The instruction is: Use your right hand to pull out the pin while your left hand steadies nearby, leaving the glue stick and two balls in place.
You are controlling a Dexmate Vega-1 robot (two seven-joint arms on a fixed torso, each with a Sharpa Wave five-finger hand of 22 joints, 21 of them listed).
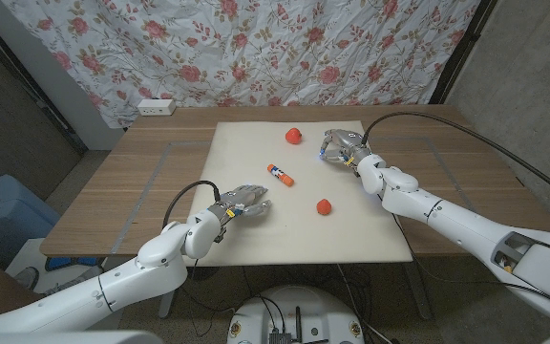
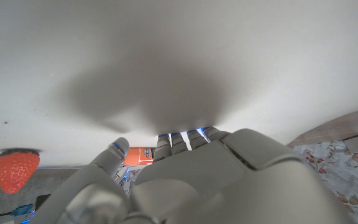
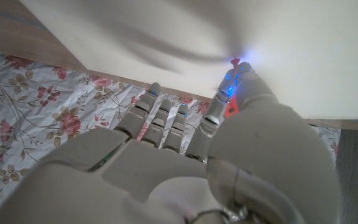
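A cream mat [image 1: 256,229] covers the middle of the wooden table [image 1: 141,182], with a flowered curtain [image 1: 256,48] hanging behind and a white power strip [image 1: 156,107] at the far left edge. On the mat lie an orange-and-white glue stick [image 1: 280,175] near the centre and two red balls, one [image 1: 294,135] at the far edge and one [image 1: 324,206] nearer the front; in the left wrist view one [image 2: 16,170] looks dimpled like a strawberry. The left hand [image 1: 240,206] rests on the mat's near left, fingers curled loosely, holding nothing. The right hand [image 1: 342,146] sits at the far right of the mat beside the far ball, fingers bent downward. In the right wrist view a small red-headed pin [image 3: 235,62] stands at a fingertip [image 3: 244,78]; whether it is pinched cannot be told.
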